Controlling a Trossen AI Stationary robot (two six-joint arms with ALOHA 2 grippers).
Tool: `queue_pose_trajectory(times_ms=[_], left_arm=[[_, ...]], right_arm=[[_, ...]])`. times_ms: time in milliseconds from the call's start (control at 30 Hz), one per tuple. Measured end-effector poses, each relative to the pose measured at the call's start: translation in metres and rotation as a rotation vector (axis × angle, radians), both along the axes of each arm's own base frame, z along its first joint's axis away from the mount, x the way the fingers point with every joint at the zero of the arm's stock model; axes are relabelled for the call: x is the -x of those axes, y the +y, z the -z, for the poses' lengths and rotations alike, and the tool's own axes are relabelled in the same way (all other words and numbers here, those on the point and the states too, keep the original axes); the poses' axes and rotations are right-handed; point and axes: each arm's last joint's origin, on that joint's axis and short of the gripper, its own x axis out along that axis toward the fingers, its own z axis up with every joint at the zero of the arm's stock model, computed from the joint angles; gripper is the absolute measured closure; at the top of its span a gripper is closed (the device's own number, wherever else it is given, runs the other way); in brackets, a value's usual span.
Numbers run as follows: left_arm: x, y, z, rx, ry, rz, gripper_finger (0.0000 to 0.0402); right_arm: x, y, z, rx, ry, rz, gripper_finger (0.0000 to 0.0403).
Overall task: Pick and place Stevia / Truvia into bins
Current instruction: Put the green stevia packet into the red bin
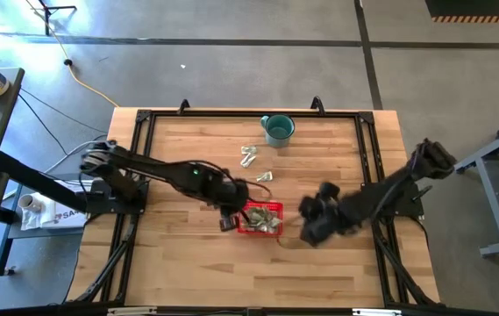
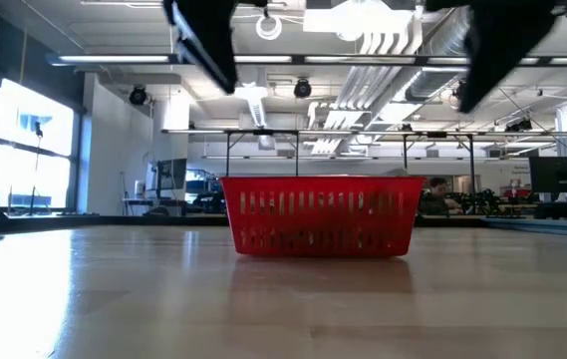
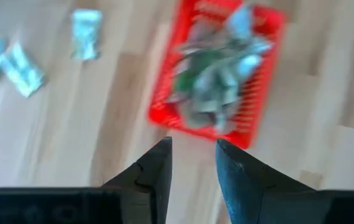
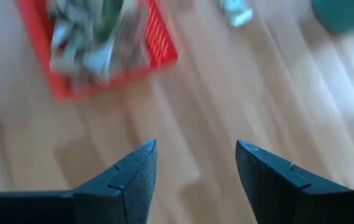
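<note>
The red mesh basket [image 1: 261,218] stands on the wooden table near its middle and holds several pale green-printed packets [image 3: 217,81]. It also shows in the low view as a red basket [image 2: 321,214] and in the right wrist view [image 4: 96,43]. Loose packets [image 1: 249,156] lie on the table toward the far edge, with one more packet [image 1: 264,176] closer to the basket. My left gripper [image 3: 192,155] hovers open above the table just left of the basket, holding nothing. My right gripper [image 4: 195,158] hovers open to the basket's right, empty.
A teal round mug [image 1: 278,129] stands near the table's far edge. Black frame rails [image 1: 367,158] run along the table's sides. Bare wood [image 1: 188,254] lies toward the near edge.
</note>
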Motion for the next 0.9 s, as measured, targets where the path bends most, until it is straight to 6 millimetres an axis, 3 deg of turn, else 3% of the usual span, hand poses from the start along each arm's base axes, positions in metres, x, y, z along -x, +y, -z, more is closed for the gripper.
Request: queue_pose_trajectory(times_ms=[133,233,367,500,633,900], left_arm=[[0.024,0.022,0.018,0.033,-0.082,-0.088,0.0247],[0.042,0.042,0.027,0.073,-0.151,-0.131,0.0247],[0.065,0.070,0.030,0.058,-0.211,-0.171,0.0247],[0.076,0.099,0.029,-0.002,-0.280,-0.184,0.0247],[0.078,0.133,0.028,0.023,-0.345,-0.172,0.0247],[0.090,0.182,0.028,0.025,-0.389,-0.288,0.0247]], right_arm=[[-0.029,-0.045,-0.001,-0.099,-0.098,-0.081,0.0193],[-0.056,-0.079,0.010,-0.106,-0.144,-0.213,0.0194],[-0.083,-0.122,0.027,-0.055,-0.119,-0.292,0.0190],[-0.096,-0.159,0.046,-0.038,-0.047,-0.329,0.0182],[-0.104,-0.183,0.064,-0.107,-0.006,-0.369,0.0176],[-0.126,-0.206,0.089,-0.095,0.047,-0.441,0.0179]])
